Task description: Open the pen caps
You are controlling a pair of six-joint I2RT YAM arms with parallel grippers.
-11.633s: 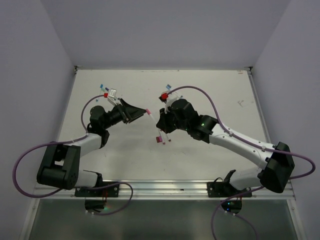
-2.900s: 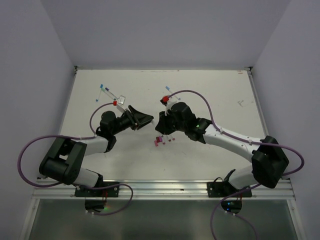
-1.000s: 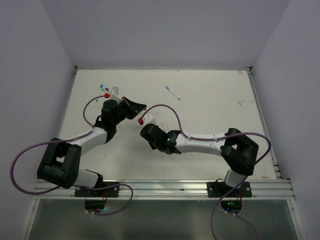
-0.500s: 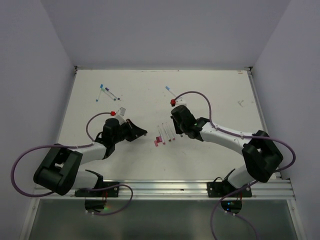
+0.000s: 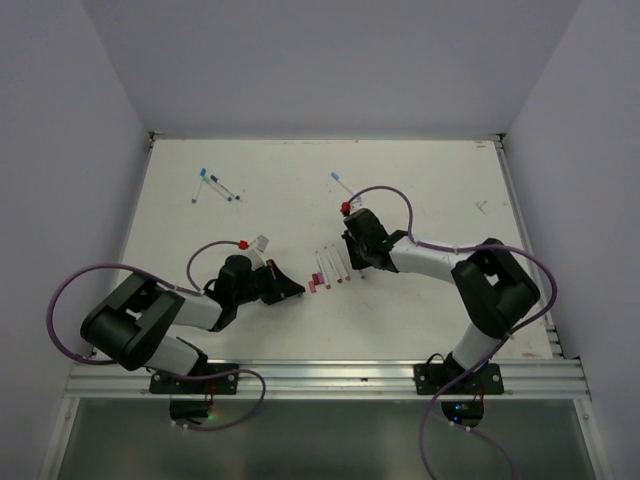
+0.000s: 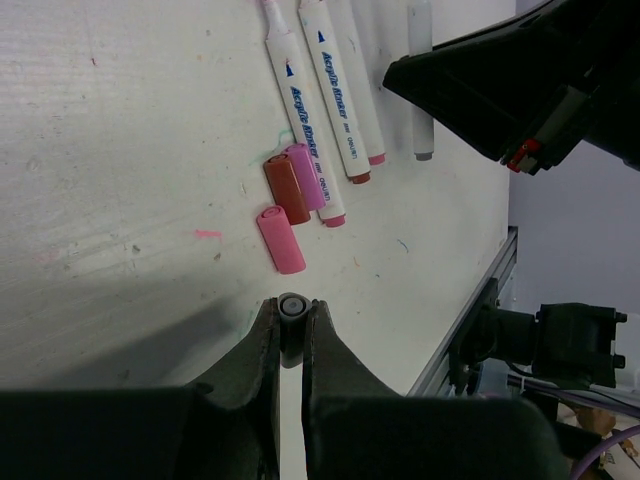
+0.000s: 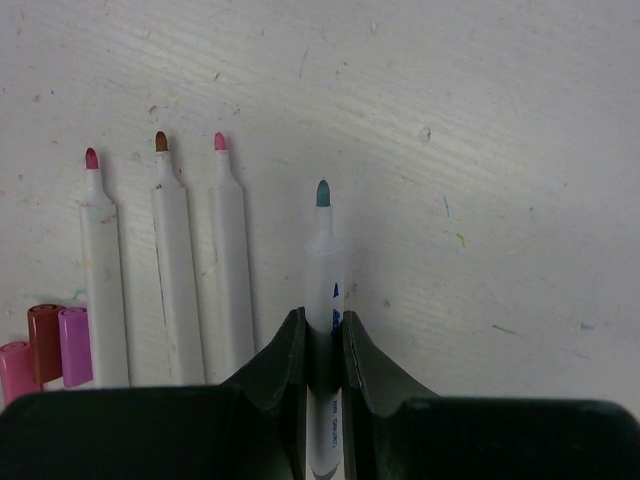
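Observation:
My left gripper (image 6: 292,318) is shut on a short pen cap (image 6: 292,306) that looks grey in the shadow, held just above the table. Ahead of it lie a pink cap (image 6: 281,240), a maroon cap (image 6: 287,190) and a lilac cap (image 6: 305,170), beside three uncapped white pens (image 7: 175,280). My right gripper (image 7: 322,330) is shut on a fourth white pen (image 7: 325,260) with a bare teal tip, held low and parallel to that row on its right side. From above, the left gripper (image 5: 290,290) and right gripper (image 5: 362,262) flank the pens (image 5: 335,265) and the loose caps (image 5: 315,285).
Three blue-ended pens (image 5: 218,187) lie at the back left and another pen (image 5: 342,182) at the back centre. The metal rail (image 5: 330,375) runs along the table's near edge. Grey walls close in the left, right and back sides.
My left gripper has slid toward the near edge with the cap, ending just short of the loose caps. The right arm has folded in while its gripper stays by the row with the pen.

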